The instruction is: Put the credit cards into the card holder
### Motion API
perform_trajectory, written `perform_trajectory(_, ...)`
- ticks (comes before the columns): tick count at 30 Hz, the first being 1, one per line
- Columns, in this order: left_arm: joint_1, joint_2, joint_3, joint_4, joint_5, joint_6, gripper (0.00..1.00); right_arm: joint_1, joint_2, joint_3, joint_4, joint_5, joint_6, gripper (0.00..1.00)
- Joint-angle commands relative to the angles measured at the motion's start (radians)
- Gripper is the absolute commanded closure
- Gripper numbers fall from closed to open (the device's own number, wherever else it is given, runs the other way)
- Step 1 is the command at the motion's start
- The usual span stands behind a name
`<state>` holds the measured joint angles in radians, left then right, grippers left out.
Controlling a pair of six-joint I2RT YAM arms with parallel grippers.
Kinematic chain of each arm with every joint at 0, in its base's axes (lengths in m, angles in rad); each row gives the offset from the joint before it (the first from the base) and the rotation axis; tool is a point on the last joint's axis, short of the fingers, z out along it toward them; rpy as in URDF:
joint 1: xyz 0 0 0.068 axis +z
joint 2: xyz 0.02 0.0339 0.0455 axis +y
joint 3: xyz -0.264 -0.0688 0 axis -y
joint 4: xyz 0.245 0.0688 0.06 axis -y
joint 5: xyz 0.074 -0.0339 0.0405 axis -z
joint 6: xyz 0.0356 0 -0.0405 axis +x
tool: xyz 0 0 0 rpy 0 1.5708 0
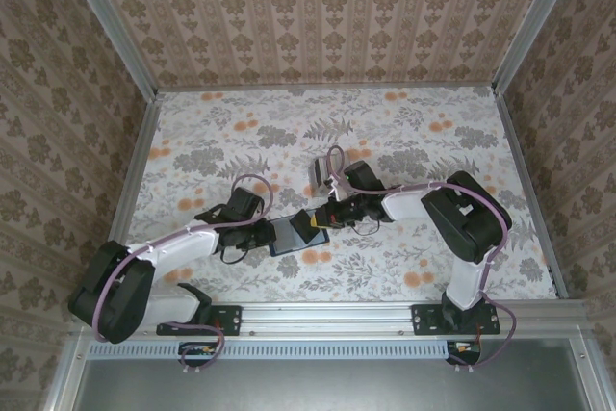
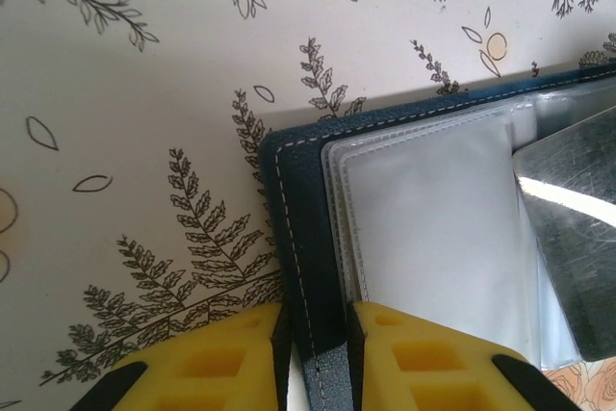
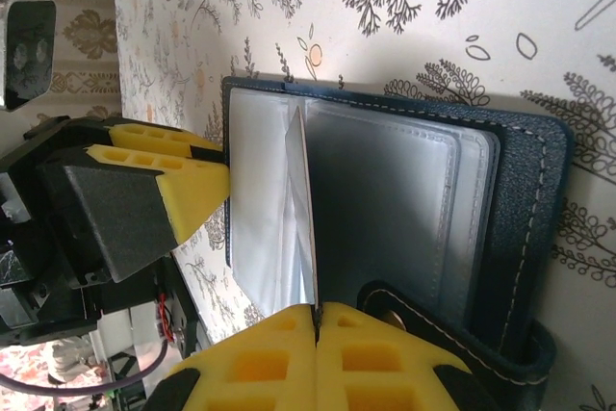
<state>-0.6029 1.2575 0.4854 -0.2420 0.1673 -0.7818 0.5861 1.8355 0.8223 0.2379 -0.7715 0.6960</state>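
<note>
Jaws: left gripper [image 2: 318, 339] nips the blue card holder [image 2: 289, 209] by its cover edge. Right gripper [image 3: 316, 320] is clamped on one credit card [image 3: 307, 209], over the clear sleeves [image 3: 385, 209] at scene centre. We judge the card light, stiff and slick, best held by a short edge. The left wrist view shows its glossy face, the right wrist view its thin edge.

Floral-printed tabletop [image 1: 404, 132], damask-patterned walls [image 1: 327, 7] on three sides, aluminium rail [image 1: 337, 313] along near edge

One card holder [image 1: 294, 235], one credit card [image 3: 306, 209], two arms [image 1: 164, 249] [image 1: 423, 201].
</note>
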Motion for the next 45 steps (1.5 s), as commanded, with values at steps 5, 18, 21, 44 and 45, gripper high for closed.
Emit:
perform_trajectory(5,-0.017,-0.007,-0.009,-0.015,-0.039,-0.035,0.77,0.036,0.017,-0.015,0.035,0.032,0.096,1.0)
perform_trajectory(18,-0.02,-0.061,-0.019,-0.041,-0.043,-0.038,0.8,0.046,0.036,-0.054,0.176,0.079,0.192,0.99)
perform_trajectory(21,-0.023,-0.059,-0.022,-0.03,-0.035,-0.035,0.8,0.052,0.05,-0.082,0.256,0.099,0.233,0.98)
perform_trajectory(44,-0.026,-0.085,-0.03,-0.047,-0.036,-0.049,0.83,0.141,0.079,-0.169,0.47,0.257,0.358,0.91)
perform_trajectory(45,-0.026,-0.089,-0.031,-0.047,-0.034,-0.051,0.83,0.145,0.073,-0.174,0.469,0.263,0.362,0.91)
